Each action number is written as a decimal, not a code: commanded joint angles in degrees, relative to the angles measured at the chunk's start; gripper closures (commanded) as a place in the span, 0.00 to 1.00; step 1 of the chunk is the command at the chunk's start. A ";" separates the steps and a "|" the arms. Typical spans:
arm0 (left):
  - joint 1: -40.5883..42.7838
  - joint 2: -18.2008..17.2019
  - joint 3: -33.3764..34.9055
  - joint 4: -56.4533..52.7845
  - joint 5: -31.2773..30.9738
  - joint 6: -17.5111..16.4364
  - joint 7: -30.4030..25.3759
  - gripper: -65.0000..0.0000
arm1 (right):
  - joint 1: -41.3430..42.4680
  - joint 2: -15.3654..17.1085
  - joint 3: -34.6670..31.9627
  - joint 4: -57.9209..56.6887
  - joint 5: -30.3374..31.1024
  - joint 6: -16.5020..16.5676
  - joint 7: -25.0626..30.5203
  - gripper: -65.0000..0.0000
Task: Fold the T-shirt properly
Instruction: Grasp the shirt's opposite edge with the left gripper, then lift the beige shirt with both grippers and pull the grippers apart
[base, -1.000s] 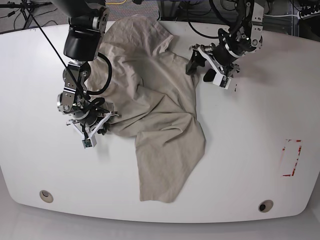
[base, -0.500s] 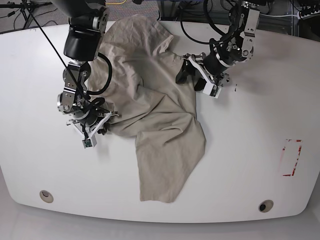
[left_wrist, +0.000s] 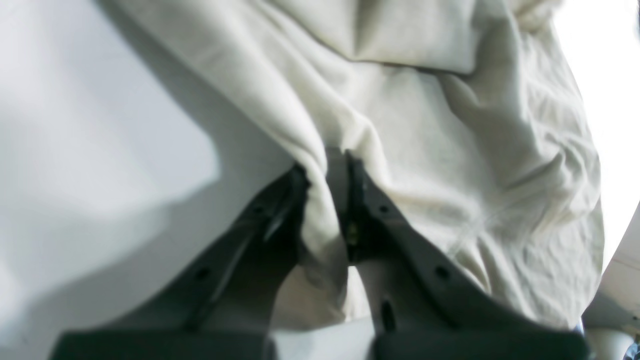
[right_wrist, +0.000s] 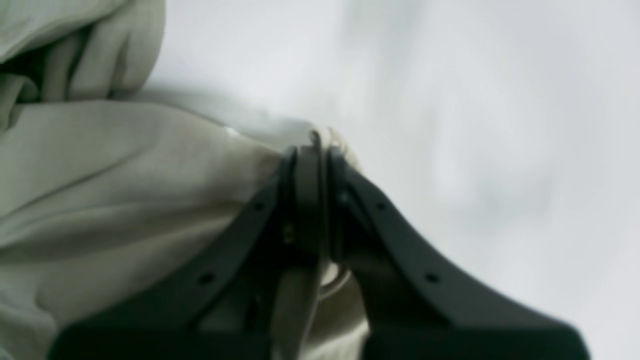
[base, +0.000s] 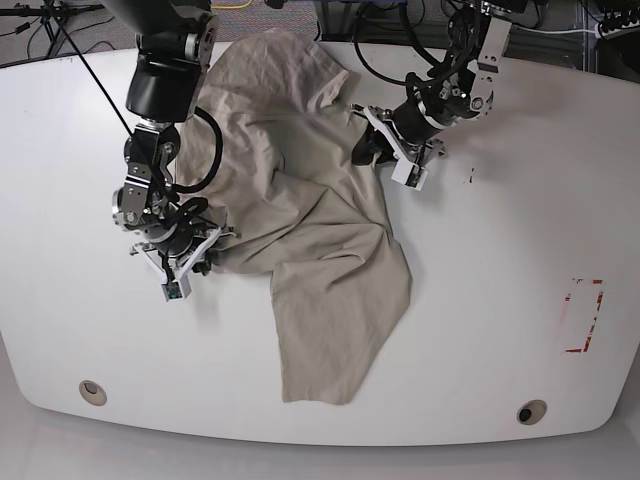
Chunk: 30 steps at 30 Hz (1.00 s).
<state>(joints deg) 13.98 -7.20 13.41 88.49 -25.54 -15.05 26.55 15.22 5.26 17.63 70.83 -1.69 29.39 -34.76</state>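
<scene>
The beige T-shirt (base: 310, 230) lies crumpled across the middle of the white table (base: 500, 300), running from the far edge down toward the near edge. My left gripper (base: 367, 148) is at the shirt's right edge, shut on a fold of the T-shirt (left_wrist: 400, 150); in the left wrist view the left gripper (left_wrist: 327, 167) has cloth pinched between its dark fingers. My right gripper (base: 205, 243) is at the shirt's left edge, shut on the fabric. In the right wrist view the right gripper (right_wrist: 314, 150) clamps a thin edge of the T-shirt (right_wrist: 125, 200).
A red-outlined rectangle (base: 583, 317) is marked on the table at the right. Two round holes sit near the front edge, one at the left (base: 92, 391) and one at the right (base: 531, 411). Cables and stands lie beyond the far edge.
My left arm has moved left onto the shirt's right edge and its gripper has shut on the fabric. The right gripper has stayed shut on the left edge, shifting only slightly.
</scene>
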 joint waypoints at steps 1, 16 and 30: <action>0.92 -1.11 -0.18 3.25 1.76 2.61 2.60 0.99 | 1.52 0.33 0.00 1.74 0.42 -0.07 1.14 1.00; 4.53 -9.37 -0.44 19.78 4.84 2.61 2.16 0.99 | 1.88 0.50 0.00 11.50 0.33 -0.16 0.87 1.00; 3.56 -15.70 -15.30 24.44 -4.92 2.52 2.33 0.99 | 8.47 1.03 -0.09 13.35 -0.02 -0.16 0.87 1.00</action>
<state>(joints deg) 19.31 -22.15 -0.16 111.68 -28.58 -12.45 30.17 20.75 5.37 17.32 82.83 -1.85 29.47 -35.59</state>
